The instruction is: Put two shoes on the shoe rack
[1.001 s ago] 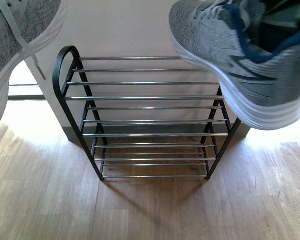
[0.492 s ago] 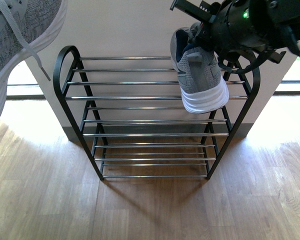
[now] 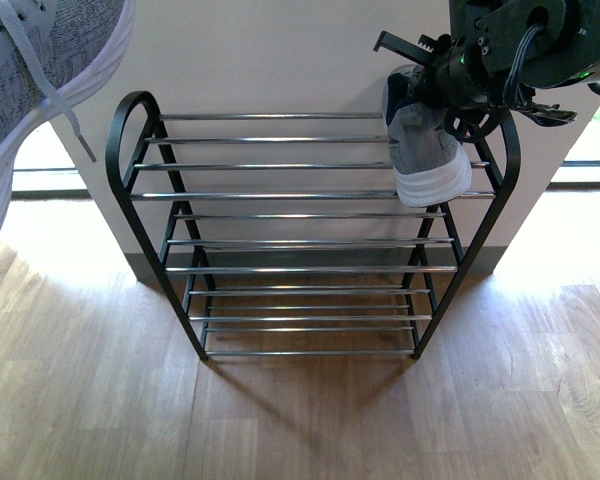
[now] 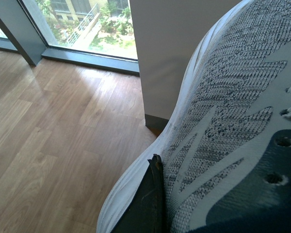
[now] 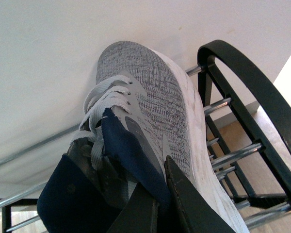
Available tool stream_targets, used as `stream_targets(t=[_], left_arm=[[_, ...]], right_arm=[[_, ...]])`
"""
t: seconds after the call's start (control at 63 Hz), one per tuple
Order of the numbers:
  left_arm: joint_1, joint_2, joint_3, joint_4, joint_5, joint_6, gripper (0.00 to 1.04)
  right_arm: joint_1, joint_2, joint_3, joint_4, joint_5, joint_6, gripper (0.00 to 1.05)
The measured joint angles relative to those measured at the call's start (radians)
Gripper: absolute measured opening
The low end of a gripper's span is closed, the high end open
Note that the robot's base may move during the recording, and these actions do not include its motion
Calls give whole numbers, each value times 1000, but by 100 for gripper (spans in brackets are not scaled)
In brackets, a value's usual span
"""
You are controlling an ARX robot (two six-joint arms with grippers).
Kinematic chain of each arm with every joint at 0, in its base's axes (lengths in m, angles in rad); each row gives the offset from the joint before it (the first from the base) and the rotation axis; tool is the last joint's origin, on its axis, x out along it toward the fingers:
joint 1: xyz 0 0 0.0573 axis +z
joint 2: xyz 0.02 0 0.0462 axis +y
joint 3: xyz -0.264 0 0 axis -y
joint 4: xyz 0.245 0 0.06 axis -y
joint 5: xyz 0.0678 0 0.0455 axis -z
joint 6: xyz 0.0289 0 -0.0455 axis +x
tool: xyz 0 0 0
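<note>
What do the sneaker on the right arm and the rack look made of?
The grey knit sneaker has an upper that looks like matte knit fabric, with a heathered weave showing. Its thick white sole seems to be foam or rubber. On the shoe rack, the rods look like chromed metal with bright glints. The black frame looks like painted metal with a smooth sheen.

A pale wall (image 3: 270, 60) rises above a light wooden floor (image 3: 300, 420). Floor-length windows (image 4: 87, 24) flank the wall. Bright sunlight falls across the boards.
</note>
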State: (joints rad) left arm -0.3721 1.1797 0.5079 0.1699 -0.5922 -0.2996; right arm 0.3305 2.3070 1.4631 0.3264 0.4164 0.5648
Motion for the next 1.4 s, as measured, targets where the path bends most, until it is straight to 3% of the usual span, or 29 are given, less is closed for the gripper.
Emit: stream_targets(t=[0.318, 0.572, 0.762, 0.905, 1.017, 1.128, 1.318, 1.398], left_arm=[[0, 0, 0, 0, 2, 0, 2], [0, 0, 0, 0, -2, 0, 2], [0, 0, 0, 0, 1, 0, 2], [0, 0, 0, 0, 0, 0, 2], [0, 0, 0, 0, 0, 0, 2], [0, 0, 0, 0, 1, 0, 2], [0, 0, 0, 0, 2, 0, 2], [0, 0, 0, 0, 0, 0, 2]], right_arm=[[-21, 122, 164, -41, 12, -93, 2], [-41, 126, 195, 13, -48, -115, 41], [-45, -28, 12, 119, -129, -114, 70], [-59, -284, -272, 242, -264, -119, 97], [-113, -552, -557, 263, -438, -148, 96], [-217, -862, -835, 190, -695, -203, 96], [-394, -1183, -1018, 51, -1036, -302, 96], [-467, -1252, -1054, 21, -1124, -331, 96]])
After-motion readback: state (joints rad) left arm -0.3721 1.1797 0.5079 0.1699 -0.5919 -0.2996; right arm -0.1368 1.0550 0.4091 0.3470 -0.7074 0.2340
